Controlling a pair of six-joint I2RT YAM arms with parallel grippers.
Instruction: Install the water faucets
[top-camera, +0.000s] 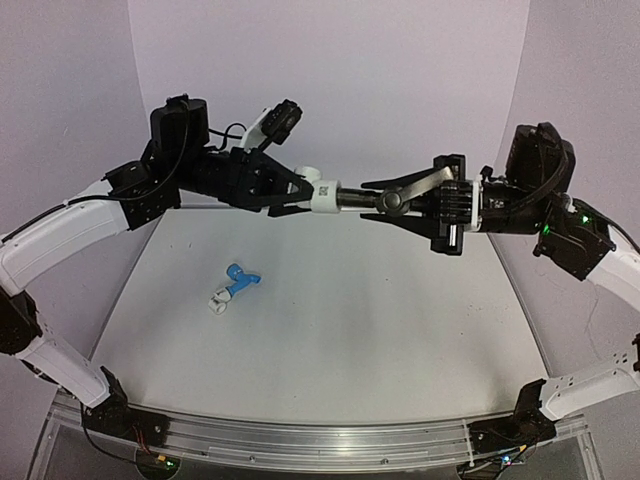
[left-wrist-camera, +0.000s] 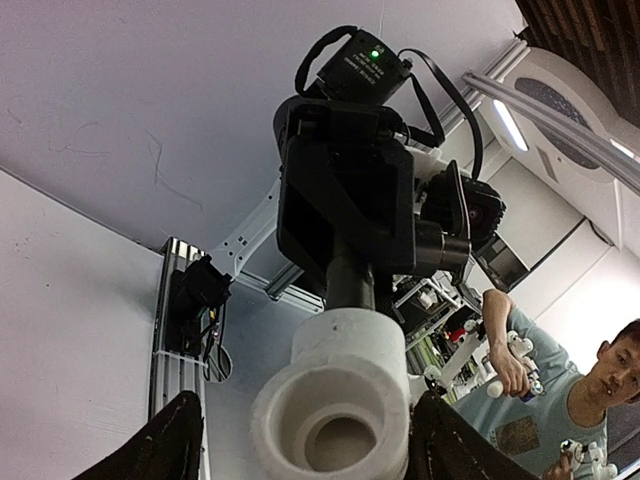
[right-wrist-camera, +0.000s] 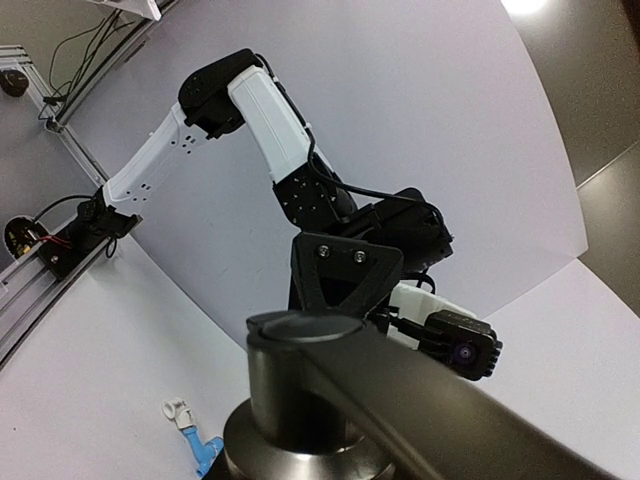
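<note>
Grey metal lever faucet (top-camera: 388, 200): gripped by right tool (top-camera: 371, 200), arm raised
Left tool (top-camera: 305, 194): open, straddling white plastic fitting (top-camera: 325, 193), arm raised opposite

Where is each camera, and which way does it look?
Top: above, behind the bases, facing down at the table; both arms show.
Left wrist: faces the white fitting and right arm; left gripper fingers at bottom.
Right wrist: faces the left arm over the metal faucet; own fingers unclear.
Shared: top and right wrist both show the blue faucet.

Noted curved pale-lilac backdrop wall (top-camera: 330, 60) behind flat white tabletop (top-camera: 350, 330); silver aluminium rail (top-camera: 320, 438) along near edge; lit ceiling strip light (left-wrist-camera: 513, 122) beyond.
</note>
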